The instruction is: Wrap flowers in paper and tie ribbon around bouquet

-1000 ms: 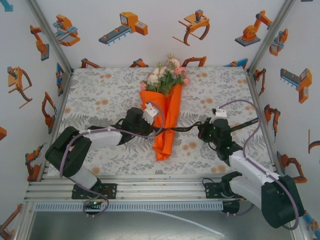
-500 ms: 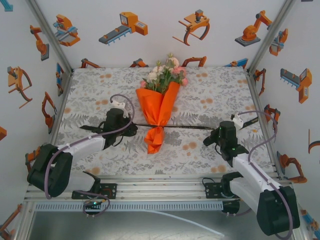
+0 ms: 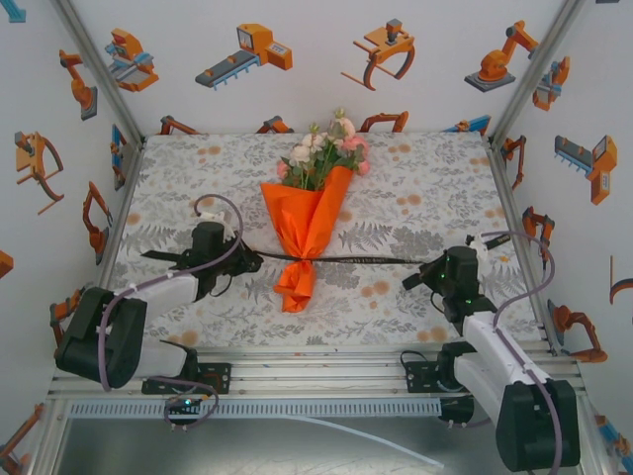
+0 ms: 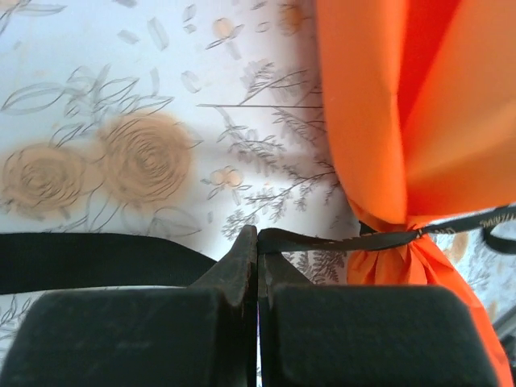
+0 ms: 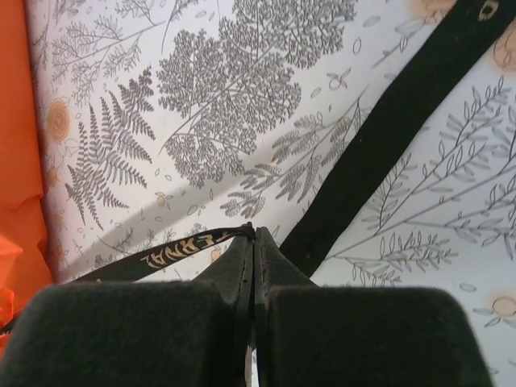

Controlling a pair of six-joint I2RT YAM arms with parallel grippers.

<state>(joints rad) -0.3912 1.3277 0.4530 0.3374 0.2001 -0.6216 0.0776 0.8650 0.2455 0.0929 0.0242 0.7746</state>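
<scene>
Overhead, the bouquet (image 3: 309,213) lies mid-tablecloth (image 3: 415,188), its blossoms (image 3: 321,153) pointing away from my bases. The black ribbon (image 3: 361,259) runs straight across its pinched waist between my left gripper (image 3: 249,263) and right gripper (image 3: 419,276). From my left wrist, the jaws are pressed together on the ribbon, which cinches the orange paper (image 4: 379,121). From my right wrist, the jaws are clamped on the ribbon's lettered stretch.

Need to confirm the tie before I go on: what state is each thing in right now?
bouquet: wrapped, lying on the tablecloth, cinched near its lower end.
ribbon: pulled straight across the cinch, one end in each gripper.
left gripper: shut on the ribbon.
right gripper: shut on the ribbon.
</scene>
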